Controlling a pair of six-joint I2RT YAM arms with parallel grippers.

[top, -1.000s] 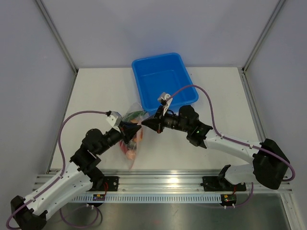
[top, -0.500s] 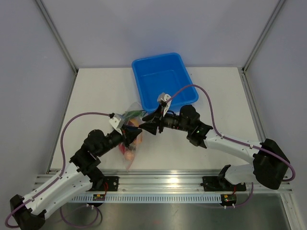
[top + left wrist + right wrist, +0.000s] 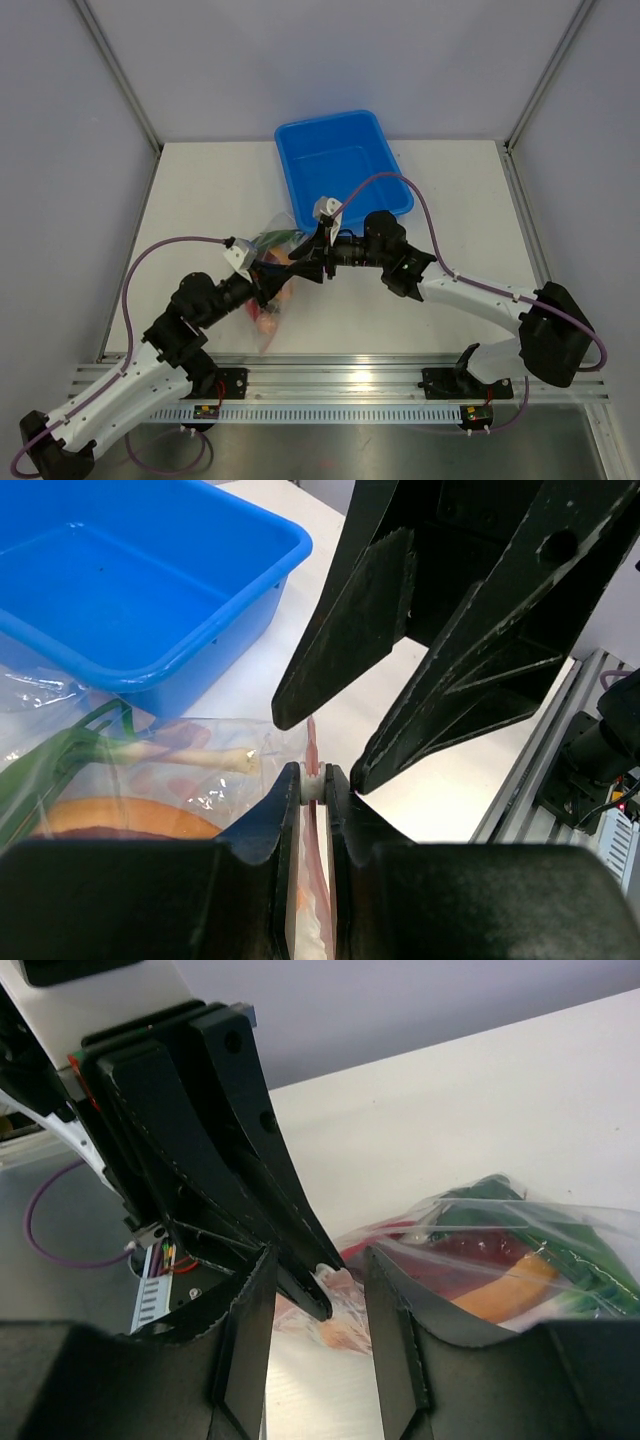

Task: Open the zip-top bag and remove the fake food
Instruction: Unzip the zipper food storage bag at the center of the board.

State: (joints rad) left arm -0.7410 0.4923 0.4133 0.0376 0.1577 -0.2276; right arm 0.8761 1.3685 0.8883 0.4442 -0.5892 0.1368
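Observation:
The zip-top bag (image 3: pixel 269 323) lies between the arms, clear, with a pinkish zip strip (image 3: pixel 312 742). My left gripper (image 3: pixel 271 288) is shut on that strip at its white slider, as the left wrist view (image 3: pixel 313 783) shows. Fake food shows through the plastic: a green onion (image 3: pixel 165 752), an orange slice (image 3: pixel 120 820), a red chilli (image 3: pixel 480 1248). My right gripper (image 3: pixel 304 268) is open, its fingers (image 3: pixel 355 620) spread just above and around the left gripper's tips and the bag's mouth. In the right wrist view (image 3: pixel 318 1295) it holds nothing.
The blue tub (image 3: pixel 340 165) stands behind the bag, also in the left wrist view (image 3: pixel 120 590). The metal rail (image 3: pixel 340 385) with the arm bases runs along the near table edge. Cables loop above both arms.
My right gripper has moved left, closing in on the left gripper and the bag's mouth. The left gripper has shifted slightly back and down, still holding the strip.

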